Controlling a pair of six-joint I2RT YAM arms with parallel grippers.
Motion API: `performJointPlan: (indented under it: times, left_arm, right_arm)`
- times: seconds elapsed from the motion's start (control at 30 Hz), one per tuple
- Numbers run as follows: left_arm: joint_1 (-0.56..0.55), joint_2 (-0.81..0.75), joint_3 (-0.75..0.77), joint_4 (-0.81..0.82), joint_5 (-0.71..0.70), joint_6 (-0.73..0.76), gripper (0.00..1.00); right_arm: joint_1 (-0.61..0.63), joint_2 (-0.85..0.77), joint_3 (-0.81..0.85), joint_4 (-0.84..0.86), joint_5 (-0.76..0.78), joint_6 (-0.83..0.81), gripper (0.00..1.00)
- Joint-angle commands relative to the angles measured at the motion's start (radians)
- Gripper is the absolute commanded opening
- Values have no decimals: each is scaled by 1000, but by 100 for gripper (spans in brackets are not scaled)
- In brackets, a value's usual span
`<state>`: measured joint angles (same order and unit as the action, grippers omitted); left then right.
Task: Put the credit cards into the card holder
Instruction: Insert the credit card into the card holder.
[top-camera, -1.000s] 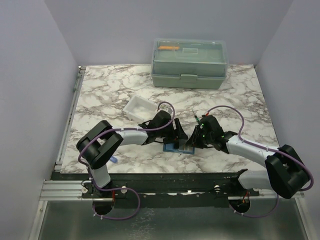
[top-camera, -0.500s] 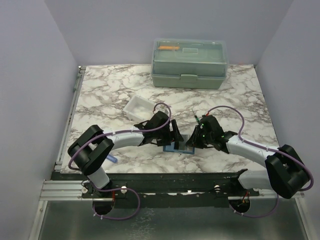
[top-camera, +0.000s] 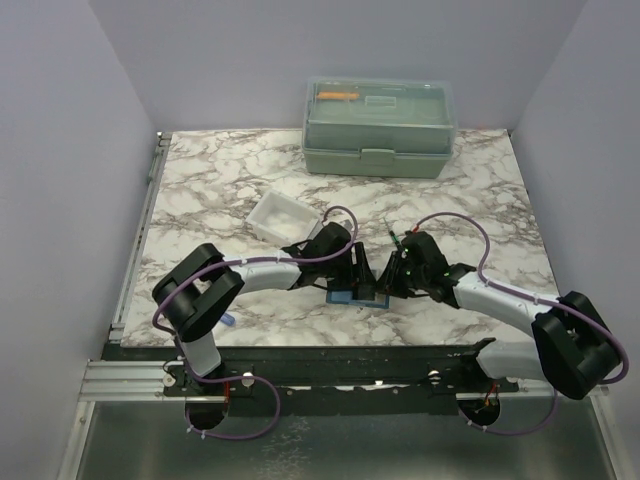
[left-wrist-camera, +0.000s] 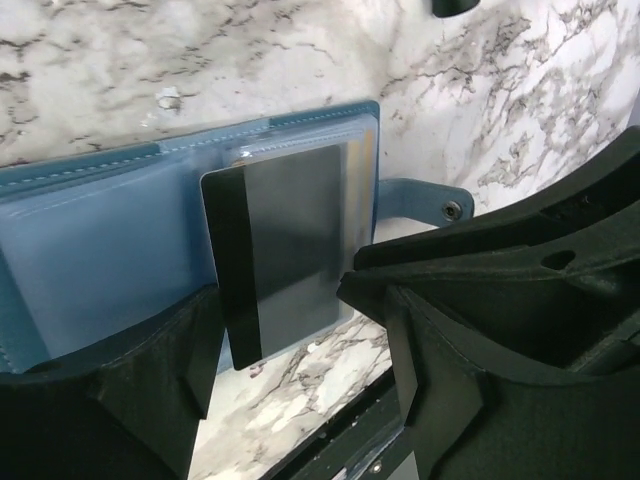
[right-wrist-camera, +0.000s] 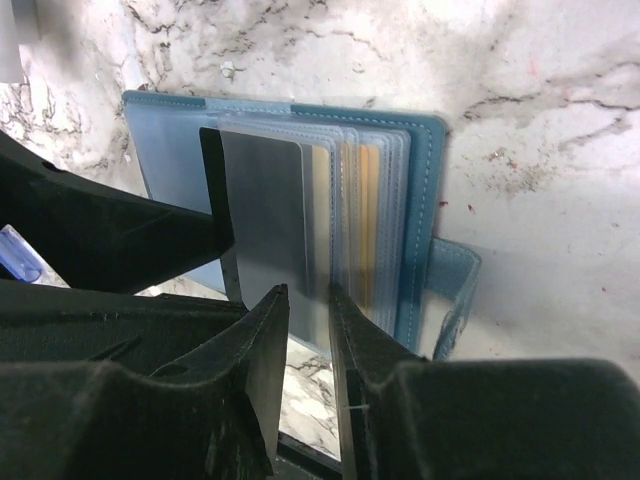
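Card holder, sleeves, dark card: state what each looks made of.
Card holder: matte blue leather or imitation, stitched border. Sleeves: thin clear plastic, glossy; orange cards show through. Dark card: likely stiff plastic, satin grey sheen, black stripe along one edge.

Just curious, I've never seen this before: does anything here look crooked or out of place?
The dark card sits slightly crooked in the open blue card holder, its lower end close to the holder's edge.

A pale green lidded box (top-camera: 379, 128) is sitting at the marbled worktop's (top-camera: 220, 180) far edge, a white tray (top-camera: 278, 215) lying nearer.
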<state>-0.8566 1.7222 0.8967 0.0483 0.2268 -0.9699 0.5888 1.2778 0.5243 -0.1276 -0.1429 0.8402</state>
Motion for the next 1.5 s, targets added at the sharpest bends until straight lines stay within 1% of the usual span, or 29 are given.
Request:
performJointPlan:
  times: [0.0, 0.1, 0.2, 0.3, 0.43, 0.5, 0.57, 0.67, 0.73, 0.83, 0.93, 1.03, 1.2, 1.33, 1.47]
  left_arm:
    - [-41, 16, 25, 6, 51, 9, 69]
    - [-32, 0, 15, -1, 43, 17, 69]
    - [-20, -15, 6, -18, 35, 18, 74]
    - [-6, -31, -4, -34, 21, 26, 75]
    - [0, -38, 1, -42, 9, 43, 74]
    - [1, -18, 14, -41, 24, 48, 73]
    - [-2, 15, 34, -30, 58, 45, 71]
    - [-28, 58, 79, -17, 81, 49, 68]
    - [-68, 68, 116, -24, 63, 61, 68]
    - [-107, 68, 141, -41, 40, 74, 71]
    - [-88, 46, 109, -47, 16, 72, 75]
    - [-56, 11, 86, -76, 11, 80, 77]
    - [-28, -12, 109, -133, -15, 121, 79]
    - [-24, 21, 144, -149, -11, 145, 79]
    - [-25, 84, 178, -142, 30, 147, 79]
  right_arm:
    - [4, -8, -55, -130, 21, 2, 30]
    - [-14, -33, -55, -175, 50, 7, 32]
    - [-23, -58, -53, -189, 55, 16, 32]
    - [-30, -71, -41, -228, 70, 20, 33]
    - [-45, -83, -41, -221, 72, 17, 34]
    - [-46, -87, -46, -187, 52, 1, 33]
    - [-46, -75, -46, -156, 31, -16, 32]
    - [-46, -43, -42, -117, -3, -38, 27]
    - [-47, -28, -37, -111, -9, -40, 25]
    - [-46, -30, -34, -125, 6, -38, 24]
    - [-47, -42, -35, -144, 26, -31, 24]
    - [-46, -46, -28, -196, 63, -14, 24]
    - [-46, -79, -21, -236, 85, 3, 25]
    - [-46, -78, -6, -253, 91, -3, 25]
    - [-46, -70, -6, -242, 89, -3, 25]
